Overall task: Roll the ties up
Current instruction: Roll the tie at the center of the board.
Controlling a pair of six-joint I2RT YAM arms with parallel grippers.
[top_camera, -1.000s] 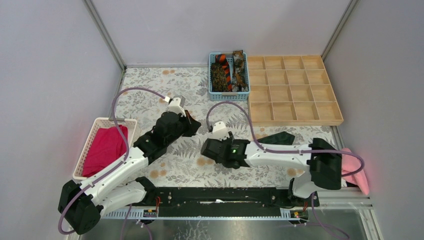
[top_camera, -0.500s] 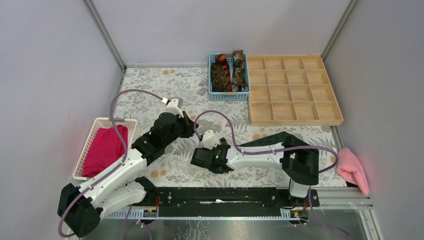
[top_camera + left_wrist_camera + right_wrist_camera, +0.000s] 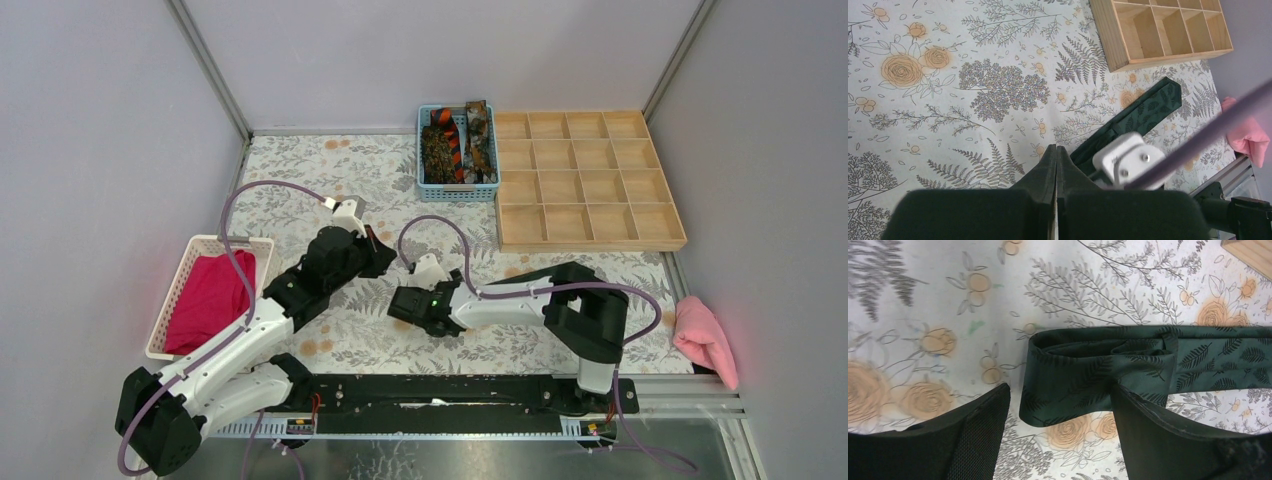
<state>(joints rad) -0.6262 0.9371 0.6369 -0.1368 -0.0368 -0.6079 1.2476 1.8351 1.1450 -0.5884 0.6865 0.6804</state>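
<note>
A dark green tie with a leaf pattern [image 3: 1088,370] lies flat on the floral table. Its near end is folded over into a loose loop. My right gripper [image 3: 1059,390] is open, one finger on each side of that folded end, and the right finger [image 3: 1148,430] touches the fabric. In the top view this gripper [image 3: 398,303] is at mid table. My left gripper [image 3: 1056,147] is shut and empty, just left of the tie [image 3: 1153,102] and above the right wrist. More ties [image 3: 457,150], mottled brown and orange-and-black striped, lie in a blue basket [image 3: 421,150].
A wooden compartment tray [image 3: 585,180] stands at the back right. A white basket [image 3: 185,280] at the left holds a magenta cloth [image 3: 210,295]. A pale pink cloth [image 3: 705,340] lies at the right edge. The two wrists are close together at mid table.
My right arm's elbow has swung left and now covers most of the tie in the top view. Its gripper moved down. The left arm has barely moved.
</note>
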